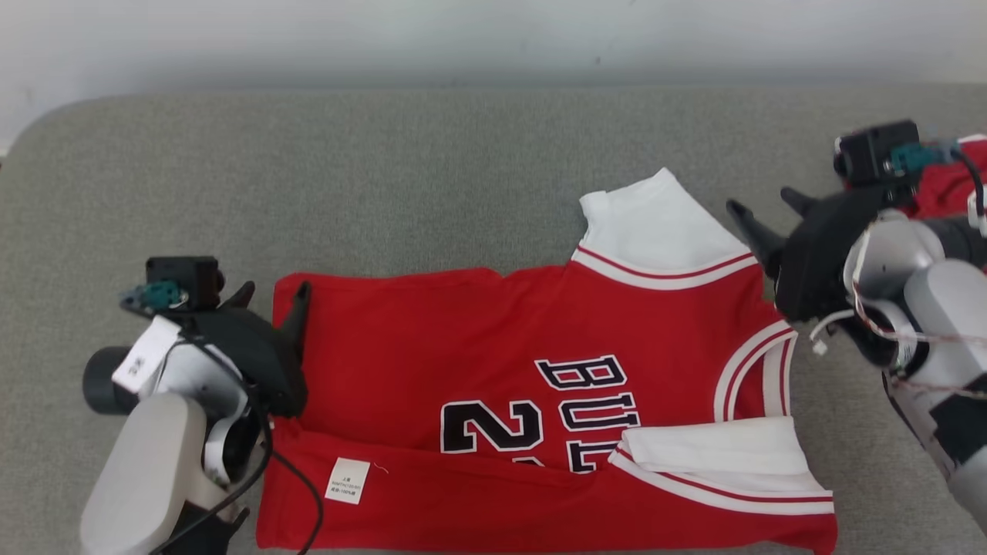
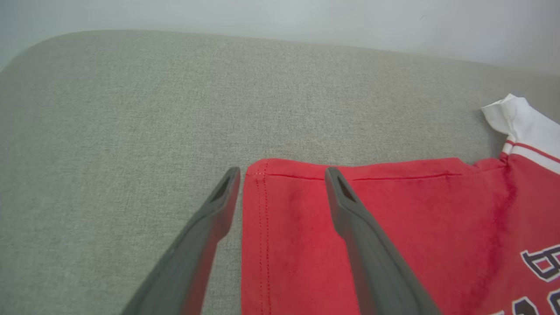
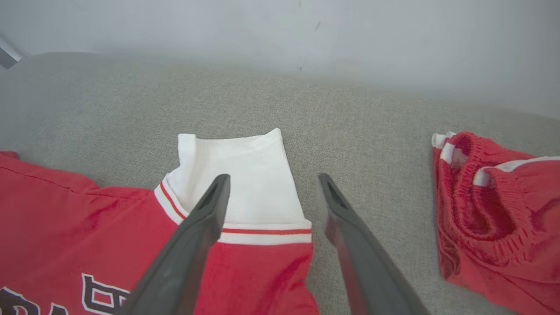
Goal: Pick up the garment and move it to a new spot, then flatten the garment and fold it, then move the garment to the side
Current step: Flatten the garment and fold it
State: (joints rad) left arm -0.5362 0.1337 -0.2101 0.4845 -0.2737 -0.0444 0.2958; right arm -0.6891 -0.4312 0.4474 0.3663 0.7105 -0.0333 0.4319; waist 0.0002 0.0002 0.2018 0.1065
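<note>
Your left gripper [image 1: 275, 291] [image 2: 282, 171] stands with its jaws spread wide and grips nothing. It straddles the far left corner of the red basketball jersey with white sleeves and black lettering [image 1: 432, 347] [image 2: 415, 227] [image 3: 65, 210]: one finger is over the bare grey woven fabric surface [image 1: 385, 193] just beside the hem, the other over the red cloth. You cannot tell from the views whether the fingertips touch. Your right gripper [image 1: 759, 199] [image 3: 273, 177] is equally wide apart and empty. Its left finger sits over the jersey's far white sleeve [image 1: 655, 223] [image 3: 245, 183], and its right finger over grey surface just beside that sleeve. The jersey lies spread across the near middle of the surface. Its near edge is folded up over the lower part of the print, showing a small white label [image 1: 347, 480]. The second white sleeve [image 1: 717, 455] lies on that fold. A crumpled red garment with an elastic waistband [image 3: 490, 210] [image 1: 944, 193] sits apart to the right.
</note>
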